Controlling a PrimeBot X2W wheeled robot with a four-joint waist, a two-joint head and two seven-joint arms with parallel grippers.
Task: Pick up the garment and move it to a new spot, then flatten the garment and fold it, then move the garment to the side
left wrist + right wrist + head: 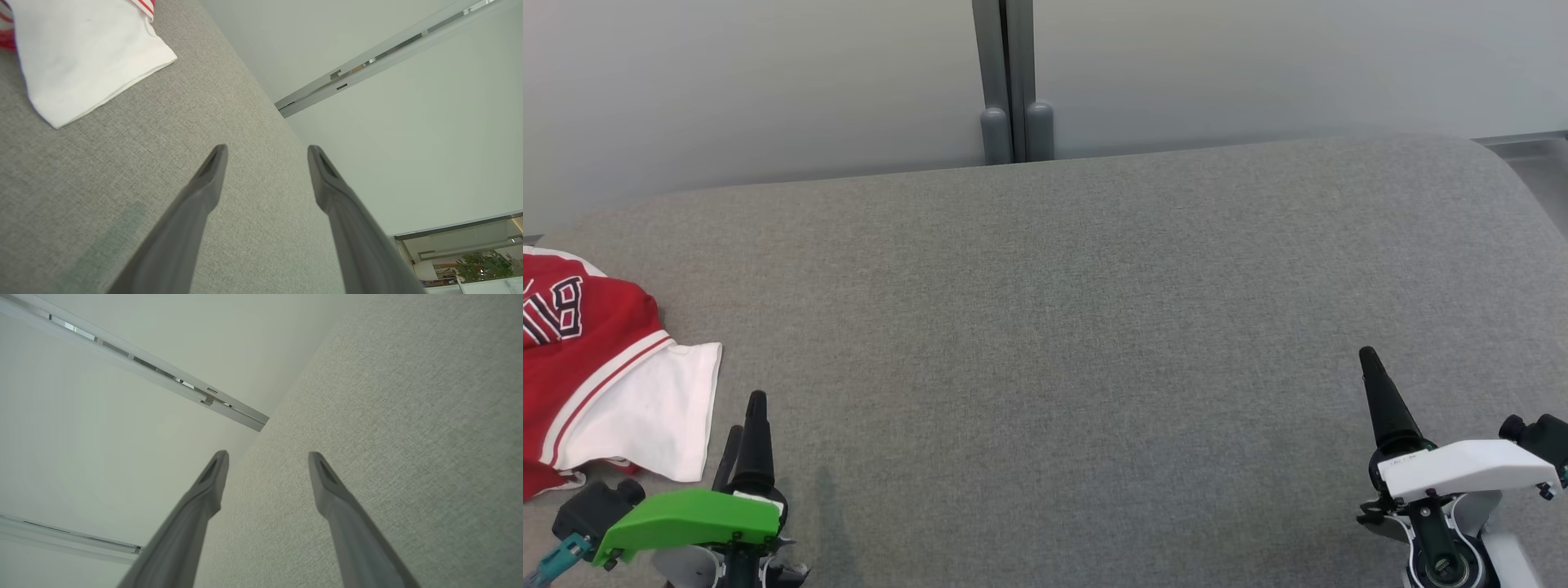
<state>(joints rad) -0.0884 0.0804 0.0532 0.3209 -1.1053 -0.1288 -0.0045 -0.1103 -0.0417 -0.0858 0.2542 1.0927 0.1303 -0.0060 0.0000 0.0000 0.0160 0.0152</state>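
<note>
Your left pincer (265,148) is released, its two fingers spread wide over bare grey fabric and holding nothing. Your right pincer (267,454) is just as wide and just as empty, hanging near the front right corner of the tabletop (1094,327).

The garment (596,359), a red jersey with white trim and dark lettering, lies against the left edge of the tabletop near the front left corner, partly cut off by the head view. A white sleeve (86,53) is laid across it, ending just beside your left pincer without touching it.

As for progress, you can read this two ways. The jersey sits off to the side with the middle of the tabletop bare, which fits a finished job. But the bundle looks loose, with a red hem poking out under the sleeve, so I'd judge it more likely that nothing is done and you have the pick-up, flattening, folding and moving aside all ahead of you.
</note>
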